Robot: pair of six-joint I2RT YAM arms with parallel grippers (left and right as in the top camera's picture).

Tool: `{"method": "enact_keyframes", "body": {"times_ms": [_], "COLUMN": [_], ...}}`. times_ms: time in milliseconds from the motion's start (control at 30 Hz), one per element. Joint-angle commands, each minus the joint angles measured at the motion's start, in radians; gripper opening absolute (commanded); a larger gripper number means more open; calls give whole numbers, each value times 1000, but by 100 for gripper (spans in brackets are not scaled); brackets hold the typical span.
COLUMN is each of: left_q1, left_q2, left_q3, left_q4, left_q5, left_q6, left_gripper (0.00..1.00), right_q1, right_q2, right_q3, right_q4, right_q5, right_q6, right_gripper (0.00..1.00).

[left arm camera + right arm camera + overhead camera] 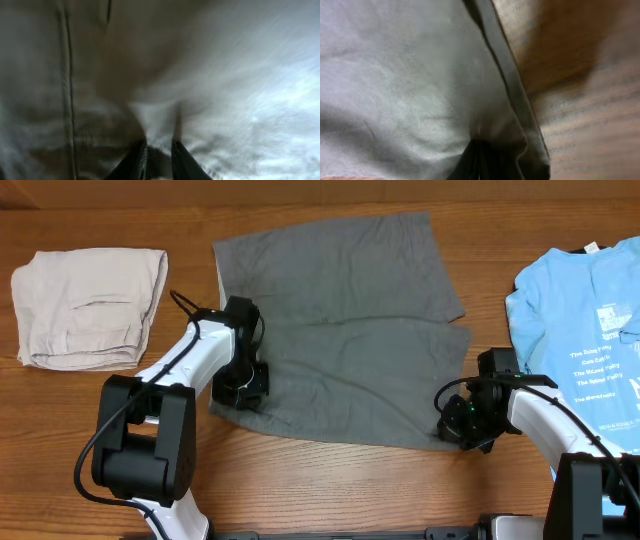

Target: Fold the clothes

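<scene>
Shorts (340, 330) lie spread flat on the desk (330, 500), centre. Left gripper (159, 147) is pinched nearly closed on a pucker of cloth at the near-left corner. Right gripper (477, 150) is clamped tight on the near-right hem. Cloth looks light, limp, thin-woven; likely to sag and slip. Best held at hems and corners.

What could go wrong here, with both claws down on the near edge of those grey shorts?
1. The left gripper seems to pinch only a small pucker of the shorts; it may slip out when lifted.
2. The right gripper holds the very corner by the hem, so it might catch just one layer and the fold could come out skewed.
3. The T-shirt lies close beside the right arm; a wide swing could drag it.
</scene>
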Motion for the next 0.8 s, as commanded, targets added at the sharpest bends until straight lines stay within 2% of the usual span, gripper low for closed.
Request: {"method": "enact_keyframes", "body": {"times_ms": [0, 200, 233, 300, 533, 633, 767], "left_q1": [6, 6, 6, 6, 6, 6, 6], "left_q2": [-2, -2, -2, -2, -10, -23, -41], "left_q3": [-12, -12, -12, -12, 60, 142, 248], "left_q4": [-31, -68, -72, -72, -128, -173, -176], "left_q5": [10, -30, -39, -39, -29, 0, 60], "left_q6": [17, 24, 26, 52, 80, 80, 79], "left_gripper": [23, 21, 18, 4, 4, 4, 4], "right_q1": [3, 3, 3, 3, 3, 3, 3], "right_q2": [-10, -10, -10, -10, -10, -10, -8], "right_q3": [-17, 20, 31, 72, 274, 344, 352], "right_q4": [-31, -101, -114, -150, -242, -206, -36], "right_q5": [1, 1, 1, 1, 1, 1, 6], "right_q6": [31, 30, 29, 18, -8, -12, -37], "right_gripper": [4, 4, 4, 4, 4, 4, 4]}}
